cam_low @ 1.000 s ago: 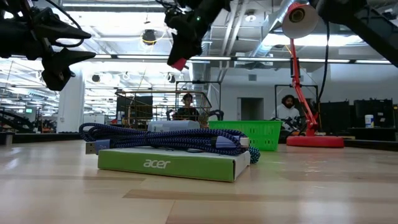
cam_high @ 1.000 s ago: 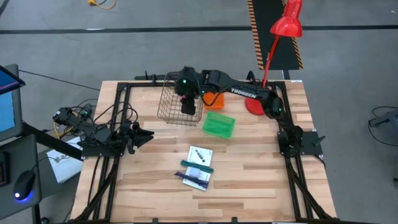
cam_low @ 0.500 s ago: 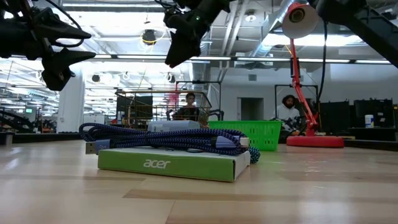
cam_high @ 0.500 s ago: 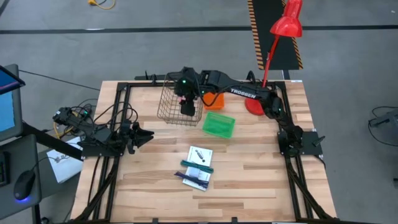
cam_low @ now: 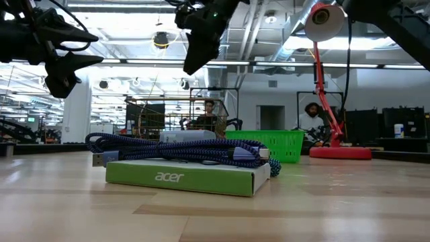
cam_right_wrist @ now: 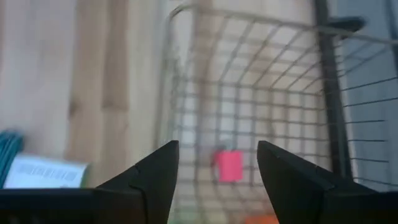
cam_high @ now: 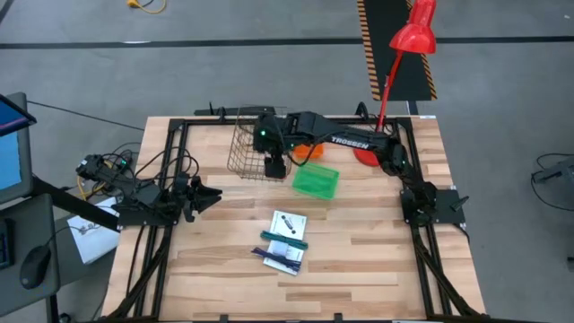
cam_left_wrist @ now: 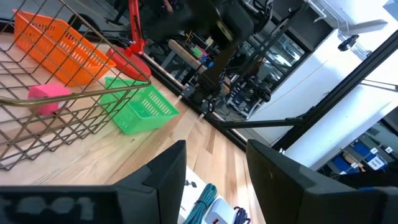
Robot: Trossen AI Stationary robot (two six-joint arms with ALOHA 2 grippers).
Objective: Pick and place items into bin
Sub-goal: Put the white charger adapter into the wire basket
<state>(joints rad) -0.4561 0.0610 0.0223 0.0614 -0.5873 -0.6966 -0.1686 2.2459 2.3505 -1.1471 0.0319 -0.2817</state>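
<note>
— Over the wire basket [cam_high: 254, 144], at its edge toward the green basket [cam_high: 316, 180], what does the right tool [cam_high: 275, 167] do?
— It hangs there with its fingers apart and nothing between them. The pink cube [cam_right_wrist: 229, 165] lies on the floor of the wire basket, apart from the fingers.
— And the other items?
— On the middle of the worktop [cam_high: 359, 242] lies the pile [cam_high: 283, 240]: a flat white-topped box, a white adapter and bundled teal and purple cables, well apart from the baskets. An orange basket [cam_left_wrist: 57, 48] stands behind the green one.
— Where is the left tool [cam_high: 208, 196]?
— It waits at the left side of the worktop, fingers spread, holding nothing
</note>
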